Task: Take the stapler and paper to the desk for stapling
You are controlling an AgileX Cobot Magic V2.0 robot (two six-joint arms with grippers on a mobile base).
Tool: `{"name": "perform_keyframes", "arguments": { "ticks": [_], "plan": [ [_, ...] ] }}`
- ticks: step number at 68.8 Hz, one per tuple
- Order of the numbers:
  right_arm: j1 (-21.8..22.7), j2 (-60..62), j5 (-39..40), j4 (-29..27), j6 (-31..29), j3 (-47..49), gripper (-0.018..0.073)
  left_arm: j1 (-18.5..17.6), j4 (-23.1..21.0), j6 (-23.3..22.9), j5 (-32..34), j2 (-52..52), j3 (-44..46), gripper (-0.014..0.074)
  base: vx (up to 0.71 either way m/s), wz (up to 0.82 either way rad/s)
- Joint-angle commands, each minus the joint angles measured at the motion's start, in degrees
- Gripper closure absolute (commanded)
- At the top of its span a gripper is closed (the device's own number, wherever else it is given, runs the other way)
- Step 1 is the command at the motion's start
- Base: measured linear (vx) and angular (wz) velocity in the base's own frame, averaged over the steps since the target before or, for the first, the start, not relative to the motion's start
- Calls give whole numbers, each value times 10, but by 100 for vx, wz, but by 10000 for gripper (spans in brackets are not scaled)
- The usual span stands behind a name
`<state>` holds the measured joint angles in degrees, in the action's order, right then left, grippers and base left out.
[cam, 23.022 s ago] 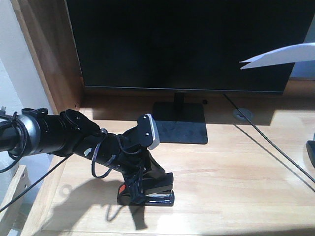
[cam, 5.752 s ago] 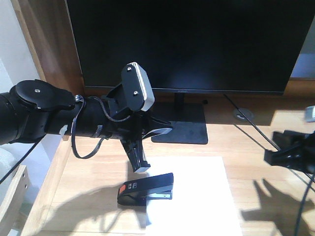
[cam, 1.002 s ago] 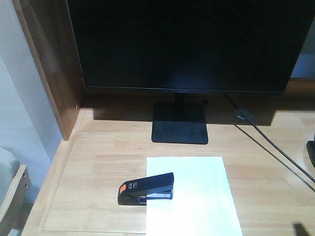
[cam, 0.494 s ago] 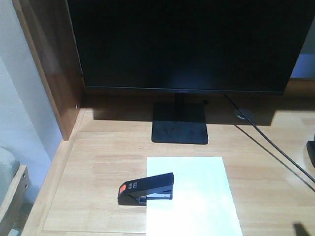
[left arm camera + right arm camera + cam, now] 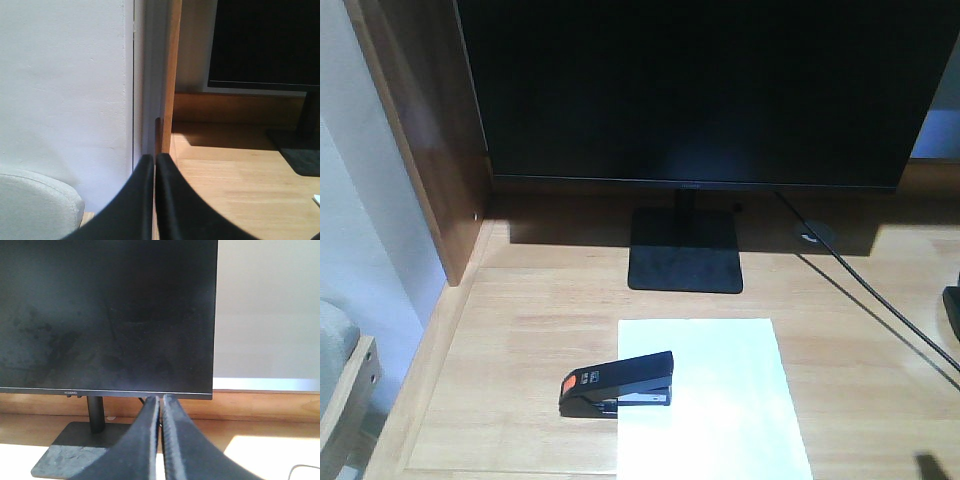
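Left gripper (image 5: pixel 154 200): pinched tight, holding nothing, off near the wall at the desk's left end.
Stapler (image 5: pixel 616 383): lying on the desk (image 5: pixel 520 330), mouth end over the left edge of the paper.
Paper (image 5: pixel 715 400): flat in front of the monitor stand (image 5: pixel 683 262); could slide if bumped.
Cable (image 5: pixel 880 310): lying across the right side; could snag an arm.
Right gripper (image 5: pixel 161 440): pinched tight too, holding nothing, facing the monitor (image 5: pixel 107 315).
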<state>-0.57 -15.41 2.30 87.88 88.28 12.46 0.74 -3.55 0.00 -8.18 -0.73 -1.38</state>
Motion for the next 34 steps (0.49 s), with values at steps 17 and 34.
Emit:
{"name": "perform_keyframes", "arguments": {
  "ticks": [17,34],
  "plan": [
    [1,-5,-2,0,-4,17,566,1,-1,-5,43,-9,-7,603,0,0],
    [1,-5,-15,23,-7,17,566,1,-1,-5,43,-9,-7,603,0,0]
  ]
}}
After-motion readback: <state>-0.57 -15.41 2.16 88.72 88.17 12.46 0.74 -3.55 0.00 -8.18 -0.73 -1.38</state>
